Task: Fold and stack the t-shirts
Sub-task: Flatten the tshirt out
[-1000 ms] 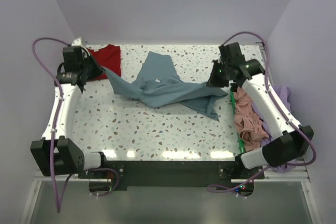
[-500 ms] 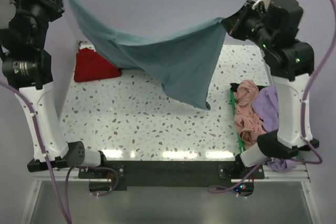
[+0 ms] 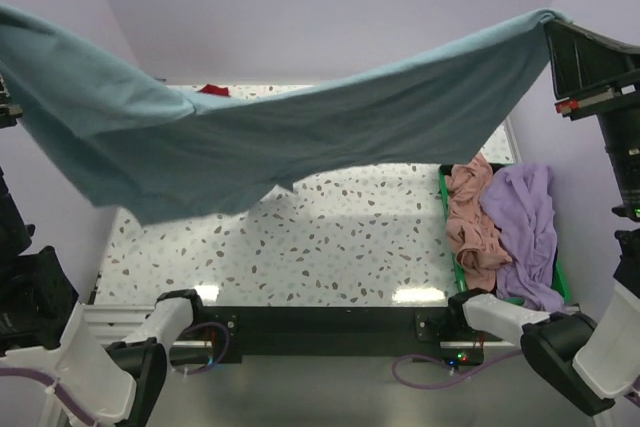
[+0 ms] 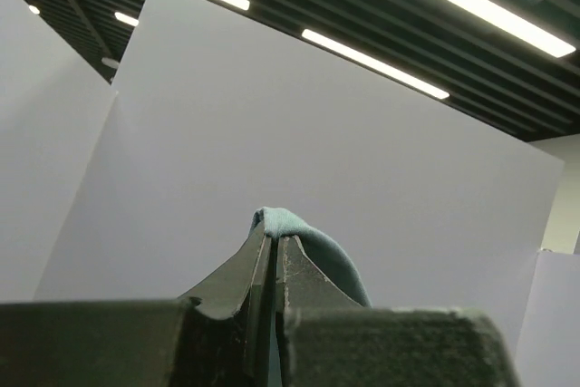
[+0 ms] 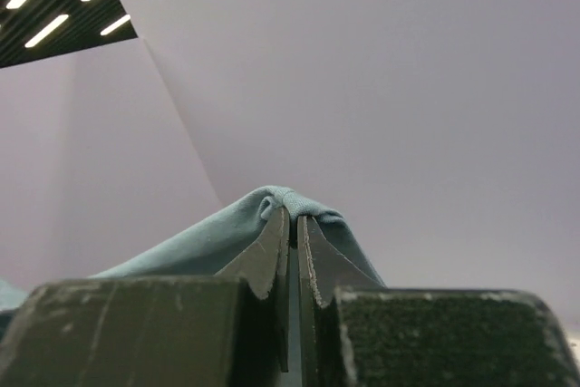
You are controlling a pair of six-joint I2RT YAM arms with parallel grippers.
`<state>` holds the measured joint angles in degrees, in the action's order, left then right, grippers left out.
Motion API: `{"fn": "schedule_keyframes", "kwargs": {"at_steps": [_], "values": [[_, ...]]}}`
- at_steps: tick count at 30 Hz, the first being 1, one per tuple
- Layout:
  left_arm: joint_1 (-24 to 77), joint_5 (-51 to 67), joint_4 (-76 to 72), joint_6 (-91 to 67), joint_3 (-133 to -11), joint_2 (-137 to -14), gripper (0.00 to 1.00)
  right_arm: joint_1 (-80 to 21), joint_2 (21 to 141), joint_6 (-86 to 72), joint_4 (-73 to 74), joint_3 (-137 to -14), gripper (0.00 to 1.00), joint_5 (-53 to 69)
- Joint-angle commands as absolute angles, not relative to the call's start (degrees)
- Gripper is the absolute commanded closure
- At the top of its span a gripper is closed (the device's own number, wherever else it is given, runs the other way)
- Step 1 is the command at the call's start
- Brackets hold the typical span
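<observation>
The left gripper (image 4: pixel 272 240) and right gripper (image 5: pixel 294 219) pinch the slate-blue t-shirt (image 3: pixel 300 137) above the table (image 3: pixel 350 247).
Wrist views show only clamped folds; the top view alone shows its sagging span and a red scrap (image 3: pixel 212 90), perhaps another shirt, at the table's far edge.

The top camera looks down on the bench (image 3: pixel 340 242) from above its near edge. Wrist cameras, high above the bench, face upward, close behind left hand (image 4: pixel 273 251) and right hand (image 5: pixel 294 235); all share the slate-blue t-shirt (image 3: pixel 300 137).
</observation>
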<state>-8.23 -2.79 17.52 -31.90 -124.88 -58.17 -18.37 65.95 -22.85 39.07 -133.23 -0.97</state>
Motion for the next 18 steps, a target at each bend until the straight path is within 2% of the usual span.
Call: {"fn": "schedule_keyframes", "kwargs": {"at_steps": [1, 6, 11, 18], "values": [[-8.5, -0.3, 14.3, -33.1, -120.3, -62.7, 1.00, -18.5, 69.3, -24.3, 36.7, -128.9, 1.00, -3.1], [-8.5, 12.2, 13.6, -37.7, -110.8, -71.1, 1.00, -18.5, 73.6, -23.6, 37.4, -121.1, 1.00, -8.7], [-8.3, 16.3, 12.8, -36.7, -103.5, -77.9, 1.00, -17.8, 83.0, -22.1, 38.4, -117.7, 1.00, -11.8], [-8.3, 20.6, 16.9, -33.8, -108.4, -86.9, 1.00, -15.9, 93.3, -22.5, 41.0, -122.1, 1.00, -10.3]]}}
